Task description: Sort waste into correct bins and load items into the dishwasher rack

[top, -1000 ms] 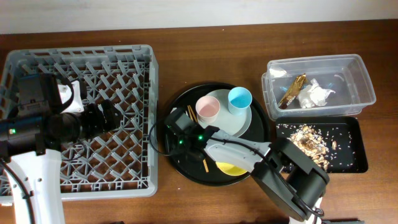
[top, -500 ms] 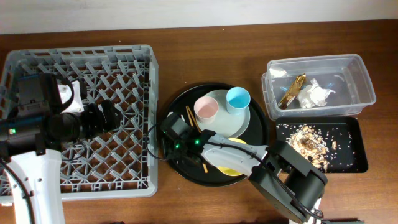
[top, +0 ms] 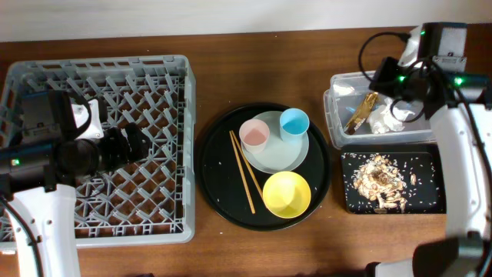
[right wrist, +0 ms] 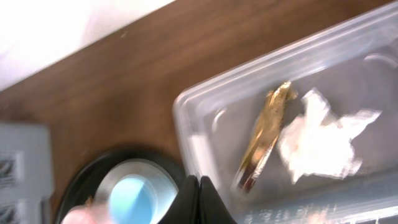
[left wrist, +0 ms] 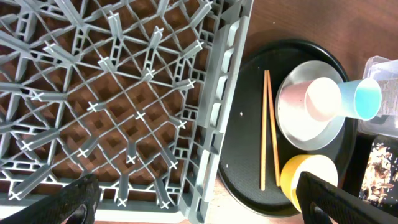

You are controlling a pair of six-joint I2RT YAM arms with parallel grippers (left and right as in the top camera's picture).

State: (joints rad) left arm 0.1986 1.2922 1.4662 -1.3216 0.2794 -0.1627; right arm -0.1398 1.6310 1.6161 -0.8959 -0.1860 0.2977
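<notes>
The grey dishwasher rack [top: 100, 61] fills the left. My left gripper [top: 127, 142] hovers over it, open and empty [left wrist: 199, 205]. On the round black tray [top: 219, 181] lie the chopsticks [top: 242, 171], a pale plate [top: 288, 154] with the pink cup [top: 255, 135] and blue cup [top: 294, 121], and the yellow bowl [top: 286, 194]. The clear tub [top: 442, 77] holds the foil wrapper [top: 360, 111] and white tissue [top: 388, 115]. Food scraps [top: 377, 181] lie in the shallow black tray [top: 434, 154]. My right gripper [top: 384, 77] is shut and empty [right wrist: 199, 186] above the tub's left end.
The rack's near right wall [left wrist: 217, 118] stands close to the round tray's left rim. Bare wooden table [top: 254, 69] lies behind the round tray. The right arm's cables hang over the clear tub's back edge.
The right arm swung from over the round tray up to the back right above the clear tub. The yellow bowl and chopsticks are now uncovered. The left arm has not moved.
</notes>
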